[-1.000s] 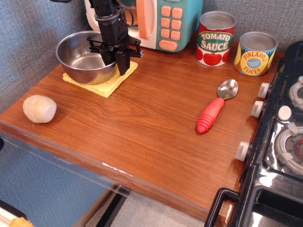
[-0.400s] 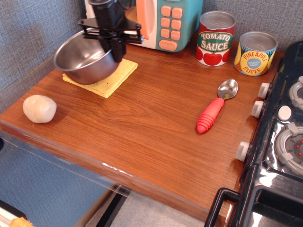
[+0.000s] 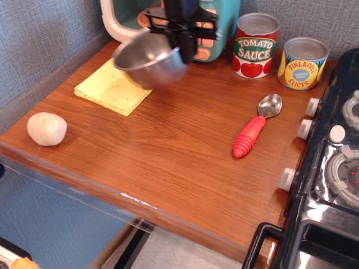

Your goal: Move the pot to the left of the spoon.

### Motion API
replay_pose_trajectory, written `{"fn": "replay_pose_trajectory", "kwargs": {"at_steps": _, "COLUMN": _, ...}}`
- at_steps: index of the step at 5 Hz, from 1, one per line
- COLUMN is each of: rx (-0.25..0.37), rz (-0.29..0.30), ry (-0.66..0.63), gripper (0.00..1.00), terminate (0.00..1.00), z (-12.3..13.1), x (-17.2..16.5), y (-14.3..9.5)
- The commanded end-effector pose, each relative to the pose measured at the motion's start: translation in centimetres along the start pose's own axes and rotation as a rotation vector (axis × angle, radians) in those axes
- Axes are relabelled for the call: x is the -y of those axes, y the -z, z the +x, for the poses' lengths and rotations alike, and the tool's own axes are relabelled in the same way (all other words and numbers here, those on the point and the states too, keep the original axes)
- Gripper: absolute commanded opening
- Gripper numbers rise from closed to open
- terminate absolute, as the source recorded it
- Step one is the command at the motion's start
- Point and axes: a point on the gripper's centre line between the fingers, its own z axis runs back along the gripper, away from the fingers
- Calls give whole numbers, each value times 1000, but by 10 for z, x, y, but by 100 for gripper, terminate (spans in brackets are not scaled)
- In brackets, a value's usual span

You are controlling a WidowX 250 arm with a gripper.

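Observation:
The pot (image 3: 147, 63), a shiny steel bowl without handles, hangs tilted in the air above the wooden counter, right of the yellow cloth. My gripper (image 3: 184, 46) is shut on the pot's right rim, its black fingers reaching down from the top of the view. The spoon (image 3: 256, 128), with a silver bowl and a ribbed red handle, lies on the counter to the right, well apart from the pot, its bowl pointing to the back.
A yellow cloth (image 3: 112, 87) lies bare at the back left. A white lump (image 3: 46, 128) sits near the left front edge. A toy microwave (image 3: 216, 22), a tomato sauce can (image 3: 255, 45) and a pineapple can (image 3: 302, 63) line the back. A toy stove (image 3: 331, 162) stands at the right.
My gripper has lifted the pot off the yellow cloth and carried it up and to the right. The cloth is now uncovered. The spoon has not moved.

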Motion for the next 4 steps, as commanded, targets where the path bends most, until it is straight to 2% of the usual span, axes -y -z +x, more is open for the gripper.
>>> {"fn": "replay_pose_trajectory", "kwargs": {"at_steps": 1, "rx": -4, "rz": -84, "ry": 103, "gripper": 0, "terminate": 0, "z": 1, "x": 45, "y": 2}}
{"fn": "replay_pose_trajectory", "kwargs": {"at_steps": 2, "rx": -26, "rz": -89, "ry": 125, "gripper": 0, "terminate": 0, "z": -10, "x": 55, "y": 15}}
{"fn": "replay_pose_trajectory", "kwargs": {"at_steps": 3, "rx": -77, "rz": -106, "ry": 110, "gripper": 0, "terminate": 0, "z": -17, "x": 58, "y": 36}}
{"fn": "replay_pose_trajectory", "kwargs": {"at_steps": 4, "rx": -122, "rz": -118, "ry": 98, "gripper": 100, "terminate": 0, "z": -19, "x": 59, "y": 49}}
